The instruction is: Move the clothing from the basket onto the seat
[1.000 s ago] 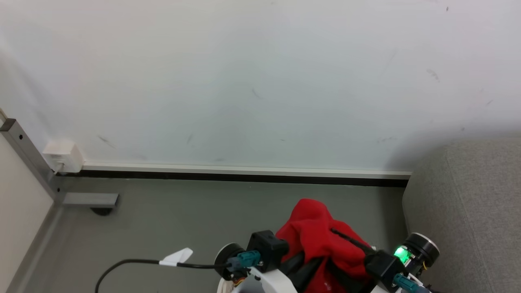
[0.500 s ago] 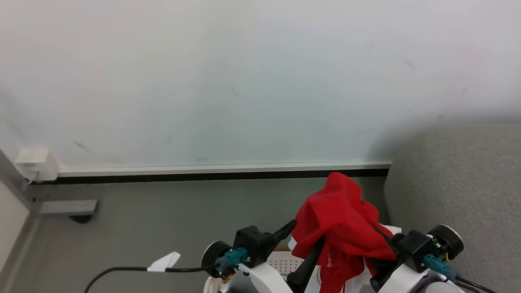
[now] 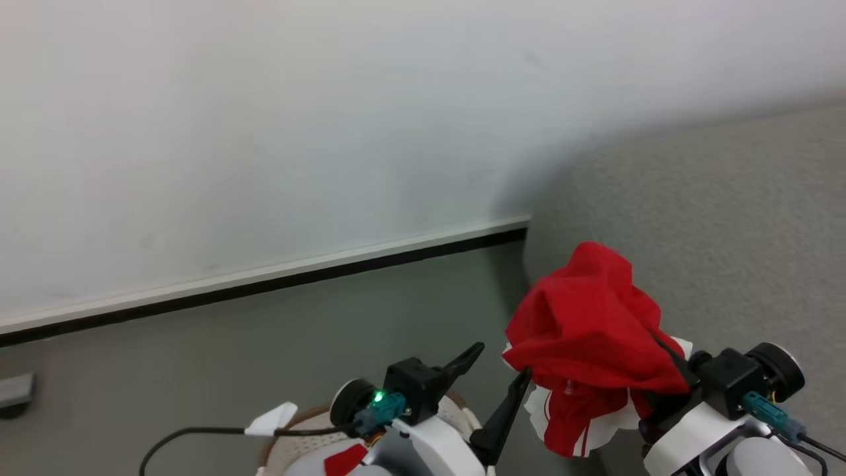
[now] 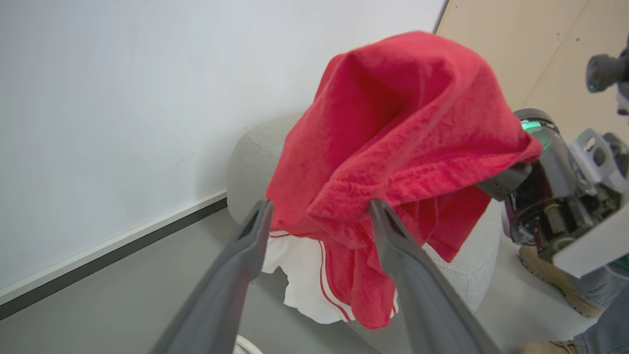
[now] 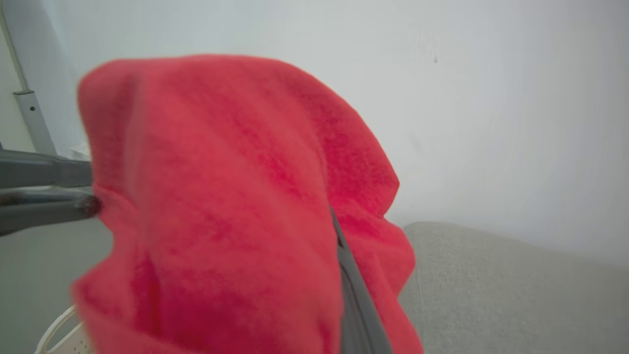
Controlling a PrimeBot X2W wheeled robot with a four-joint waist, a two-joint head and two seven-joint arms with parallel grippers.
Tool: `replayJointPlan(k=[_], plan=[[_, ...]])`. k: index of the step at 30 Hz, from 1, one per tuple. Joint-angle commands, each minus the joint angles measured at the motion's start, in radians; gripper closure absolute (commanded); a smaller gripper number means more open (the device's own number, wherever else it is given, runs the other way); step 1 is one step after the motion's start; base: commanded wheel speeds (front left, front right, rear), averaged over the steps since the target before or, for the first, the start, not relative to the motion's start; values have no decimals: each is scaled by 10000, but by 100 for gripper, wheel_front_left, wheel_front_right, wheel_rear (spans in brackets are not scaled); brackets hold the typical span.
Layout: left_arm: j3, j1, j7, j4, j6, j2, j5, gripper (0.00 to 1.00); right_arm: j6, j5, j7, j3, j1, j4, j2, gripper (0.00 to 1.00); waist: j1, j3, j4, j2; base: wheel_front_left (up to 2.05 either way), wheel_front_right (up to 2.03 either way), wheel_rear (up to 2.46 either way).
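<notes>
White wall (image 3: pixel 264 132) above dark baseboard (image 3: pixel 264 285); grey floor (image 3: pixel 198 357); person's tan shoe (image 4: pixel 555 282) on floor.

The grey floor (image 3: pixel 198 344) carries the basket (image 3: pixel 316 422) near the bottom and the grey seat (image 3: pixel 694 218) at right.

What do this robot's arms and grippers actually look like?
Glossy white shells cover both forearms, ending in blocky black wrist housings. The left gripper and right gripper each have two long, slim, tapering dark grey fingers. Teal connectors plug in at the wrists; a black cable with a white tag reaches the left one, beside a small green light.
</notes>
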Motion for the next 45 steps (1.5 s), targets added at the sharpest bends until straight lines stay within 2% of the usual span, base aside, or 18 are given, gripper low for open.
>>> replayJointPlan(k=[1, 5, 10, 14, 18, 23, 29, 31, 37, 40, 45], plan=[[-42, -199, -47, 72, 1, -16, 128, 0, -25, 61, -3, -138, 83, -146, -52, 100, -1, 465, -812, -1, 0, 0, 0], [-161, -434, -77, 155, -55, -74, 178, 0, -25, 142, -45, -483, 163, -296, -60, 100, -1, 780, -1170, -1, 0, 0, 0], [-285, -771, 33, 127, -87, -138, 285, 0, -25, 226, -100, -976, 143, -356, -71, 100, -1, 1215, -1234, -1, 0, 0, 0], [-410, -1403, 216, 59, -148, -167, 436, 0, -25, 359, -148, -1800, -238, -428, -136, 100, -1, 2006, -1005, -1, 0, 0, 0], [-542, -2473, 507, -15, -248, -224, 778, 0, -25, 552, -197, -2933, -860, -445, -270, 100, -1, 3249, -567, -1, 0, 0, 0], [-801, -4052, 776, -15, -399, -318, 1077, 0, -25, 890, -216, -4264, -2350, -49, -855, 100, -1, 4922, 27, -1, 0, 0, 0], [-1203, -5587, 689, 252, -453, -373, 1415, 0, -25, 887, -95, -5633, -4744, 990, -2362, 100, -1, 6241, 633, -1, 0, 0, 0], [-1407, -5966, 634, 224, -441, -384, 1275, 0, -25, 1220, 120, -6128, -5520, 1421, -2757, 100, -1, 6549, 826, -1, 0, 0, 0], [-1955, -6638, 372, 122, 23, -386, 688, 0, -25, 1192, 591, -7429, -7354, 3300, -3946, 100, -1, 7205, 1411, -1, 0, 0, 0], [-2220, -6761, 232, 186, 255, -387, 493, 0, -25, 898, 536, -7790, -7734, 4401, -4121, 100, -1, 7413, 1679, -1, 0, 0, 0], [-2544, -6801, 2, 393, 589, -388, 93, 0, -25, 503, 150, -8113, -7473, 6175, -3728, 100, -1, 7494, 1924, -1, 0, 0, 0]])
